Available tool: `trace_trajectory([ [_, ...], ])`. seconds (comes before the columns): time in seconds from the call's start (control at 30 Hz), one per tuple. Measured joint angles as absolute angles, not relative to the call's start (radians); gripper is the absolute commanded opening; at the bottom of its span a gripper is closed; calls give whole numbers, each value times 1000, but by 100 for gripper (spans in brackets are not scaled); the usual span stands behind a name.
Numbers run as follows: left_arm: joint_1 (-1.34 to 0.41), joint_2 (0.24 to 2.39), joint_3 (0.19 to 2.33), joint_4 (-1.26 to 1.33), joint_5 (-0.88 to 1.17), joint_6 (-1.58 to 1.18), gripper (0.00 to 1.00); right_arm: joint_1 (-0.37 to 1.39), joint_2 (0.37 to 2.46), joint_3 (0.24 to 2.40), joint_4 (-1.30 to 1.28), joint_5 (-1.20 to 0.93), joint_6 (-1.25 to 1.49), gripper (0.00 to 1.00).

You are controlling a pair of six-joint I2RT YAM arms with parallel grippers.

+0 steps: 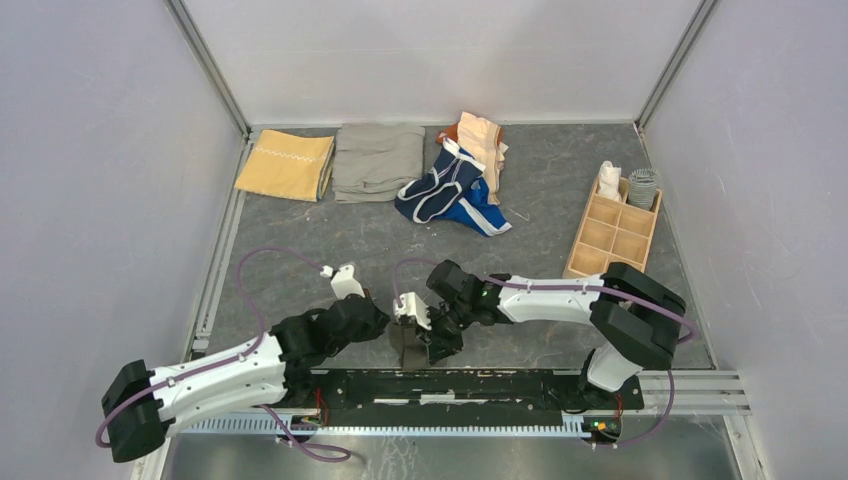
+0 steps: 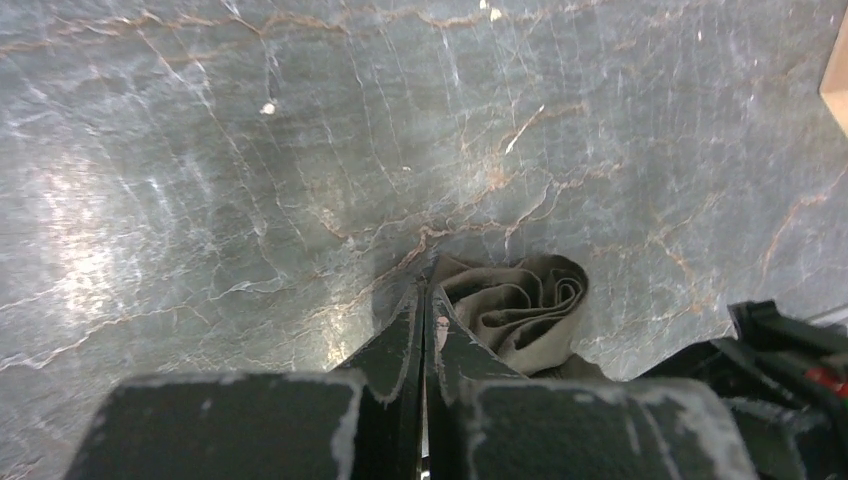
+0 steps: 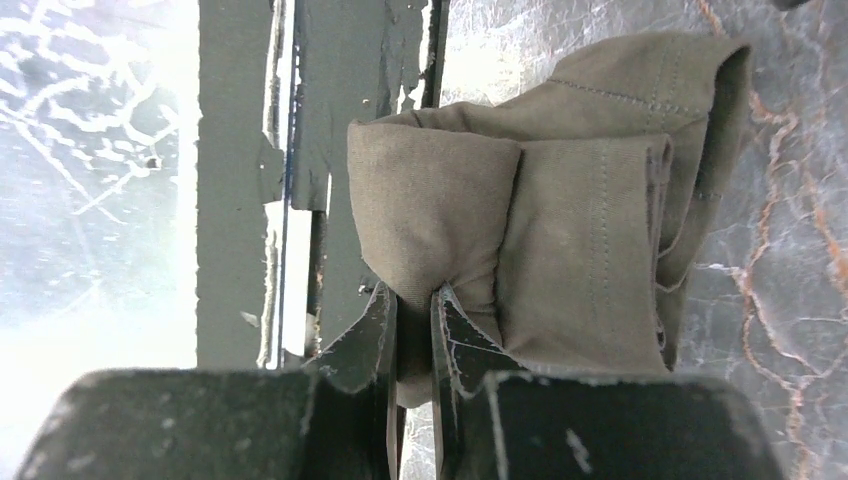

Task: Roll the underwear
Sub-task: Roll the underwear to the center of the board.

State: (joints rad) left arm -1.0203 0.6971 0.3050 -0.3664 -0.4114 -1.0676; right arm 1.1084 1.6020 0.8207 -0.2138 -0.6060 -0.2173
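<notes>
A dark grey-brown underwear (image 1: pixel 406 346) sits rolled up near the front edge of the table, between my two grippers. In the right wrist view this underwear (image 3: pixel 560 250) is a thick folded bundle, and my right gripper (image 3: pixel 410 300) is shut on one fold of it. Seen from the left wrist, its spiral end (image 2: pixel 528 298) lies just right of my left gripper (image 2: pixel 422 290), whose jaws are pressed together with nothing between them. From above, the left gripper (image 1: pixel 382 322) touches the roll's left side and the right gripper (image 1: pixel 426 336) its right side. At the back lie a navy underwear (image 1: pixel 438 186), a bright blue one (image 1: pixel 482 212) and a peach one (image 1: pixel 484 142).
A folded mustard-yellow cloth (image 1: pixel 287 165) and a folded grey-khaki cloth (image 1: pixel 378 160) lie at the back left. A wooden compartment box (image 1: pixel 612 226) with rolled pieces in its far cells stands at the right. A black rail (image 1: pixel 470 385) runs along the front edge.
</notes>
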Motion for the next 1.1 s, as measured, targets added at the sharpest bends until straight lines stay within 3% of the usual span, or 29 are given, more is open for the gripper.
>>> trace_trajectory([
  [0.43, -1020, 803, 212, -219, -308, -1045, 2, 978, 1729, 821, -165, -903, -37, 0],
  [1.1, -1018, 1168, 318, 79, -223, -940, 2, 903, 1685, 668, 118, -875, 340, 0],
])
